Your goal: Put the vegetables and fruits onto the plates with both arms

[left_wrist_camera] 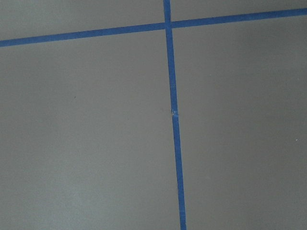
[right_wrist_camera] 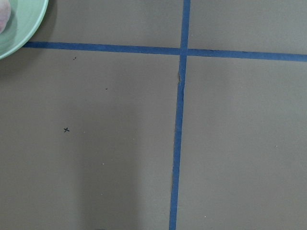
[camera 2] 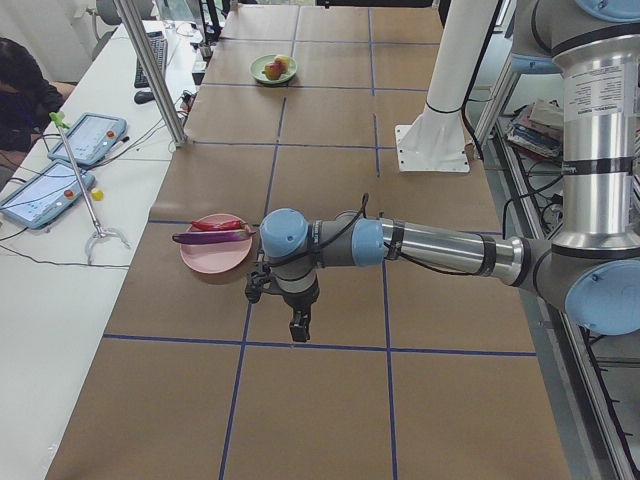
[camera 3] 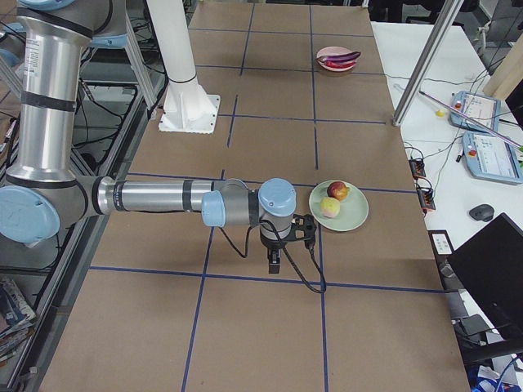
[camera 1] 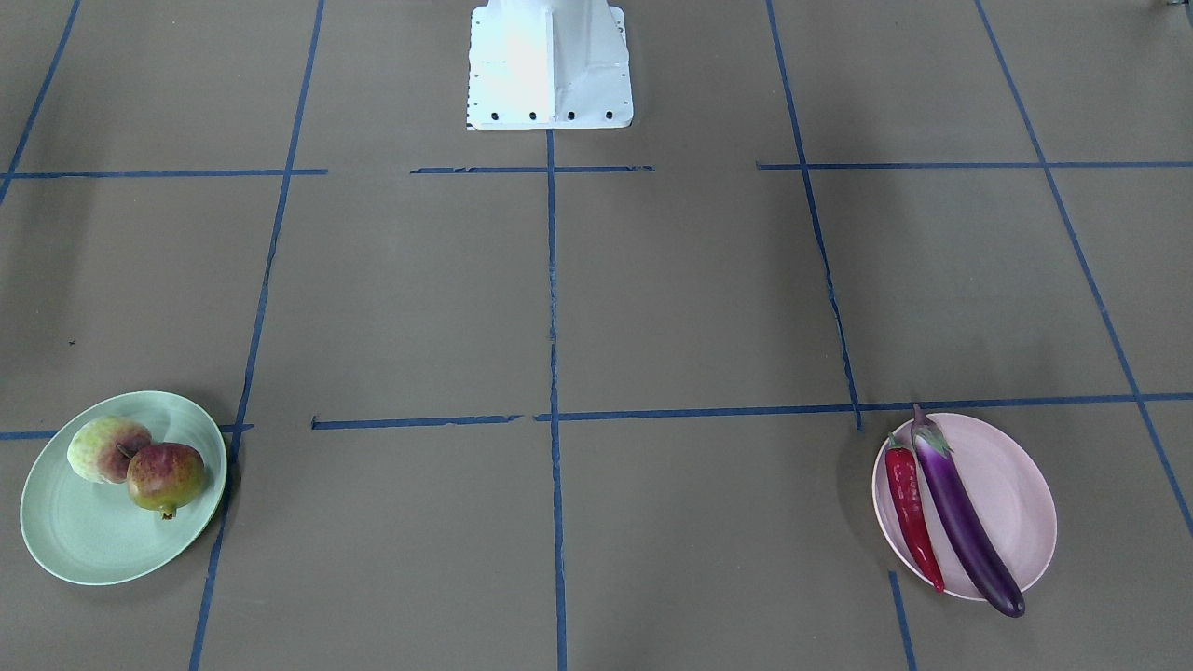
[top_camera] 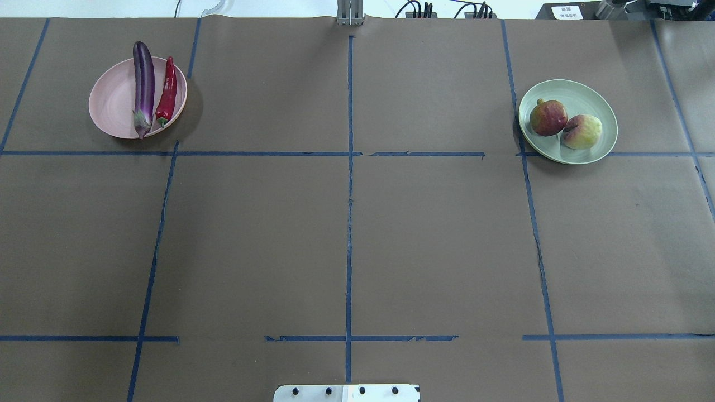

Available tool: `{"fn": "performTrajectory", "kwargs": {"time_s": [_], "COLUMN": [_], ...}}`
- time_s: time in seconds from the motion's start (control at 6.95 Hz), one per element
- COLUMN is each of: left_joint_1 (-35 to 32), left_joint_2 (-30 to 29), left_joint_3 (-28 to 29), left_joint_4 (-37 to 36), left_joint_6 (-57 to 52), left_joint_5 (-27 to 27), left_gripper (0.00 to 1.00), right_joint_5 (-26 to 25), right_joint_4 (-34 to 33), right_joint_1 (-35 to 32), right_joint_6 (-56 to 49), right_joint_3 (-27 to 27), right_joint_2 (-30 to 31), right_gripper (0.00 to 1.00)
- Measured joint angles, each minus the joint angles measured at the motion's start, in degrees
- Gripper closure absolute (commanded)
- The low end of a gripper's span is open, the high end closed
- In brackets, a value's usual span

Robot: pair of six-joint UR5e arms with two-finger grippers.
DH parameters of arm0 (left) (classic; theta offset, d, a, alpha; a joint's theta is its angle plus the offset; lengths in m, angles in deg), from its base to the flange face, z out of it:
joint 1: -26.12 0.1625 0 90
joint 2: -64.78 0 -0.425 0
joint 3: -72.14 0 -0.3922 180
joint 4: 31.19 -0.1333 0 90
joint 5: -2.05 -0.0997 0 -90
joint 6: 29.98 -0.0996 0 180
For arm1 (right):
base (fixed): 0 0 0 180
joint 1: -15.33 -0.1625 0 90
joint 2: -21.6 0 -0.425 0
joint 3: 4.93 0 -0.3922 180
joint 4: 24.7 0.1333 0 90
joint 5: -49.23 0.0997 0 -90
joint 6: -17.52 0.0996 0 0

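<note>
Left gripper [camera 2: 300, 327]: finger opening cannot be told.
Pink plate [top_camera: 111, 103]: near left fingers, apart; holds eggplant [top_camera: 143, 84], chili pepper [top_camera: 167, 92].
Right gripper [camera 3: 274, 263]: finger opening cannot be told.
Green plate [top_camera: 595, 97]: near right fingers, apart; holds pomegranate [top_camera: 548, 118] touching pale blushed fruit [top_camera: 582, 132].

Eggplant [camera 1: 965, 522]: glossy purple, grey-green cap. Chili [camera 1: 909, 508]: red, green stem. Pale pink plate [camera 1: 1011, 485], mint green plate [camera 1: 84, 536]. Cream-pink fruit [camera 1: 101, 449], red-yellow fruit [camera 1: 166, 477]. Table [camera 1: 401, 298]: brown w/ blue tape grid [camera 1: 552, 280].
</note>
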Motion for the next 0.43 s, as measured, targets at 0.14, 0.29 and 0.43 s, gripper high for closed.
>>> {"fn": "performTrajectory", "kwargs": {"time_s": [0.14,0.29,0.43], "left_joint_1": [0.0,0.0,0.0], "left_joint_2": [0.0,0.0,0.0], "left_joint_3": [0.0,-0.2,-0.3], "left_joint_4": [0.0,0.1,0.1], "left_joint_6": [0.0,0.0,0.0], "left_joint_5": [-0.1,-0.1,-0.1], "left_gripper": [0.0,0.0,0.0], "right_joint_5": [0.0,0.1,0.2], "right_joint_4": [0.0,0.0,0.0], "right_joint_1": [0.0,0.0,0.0], "right_joint_6": [0.0,-0.1,-0.3], "right_joint_3": [0.0,0.0,0.0], "right_joint_2": [0.1,0.2,0.3], "right_gripper": [0.0,0.0,0.0]}}
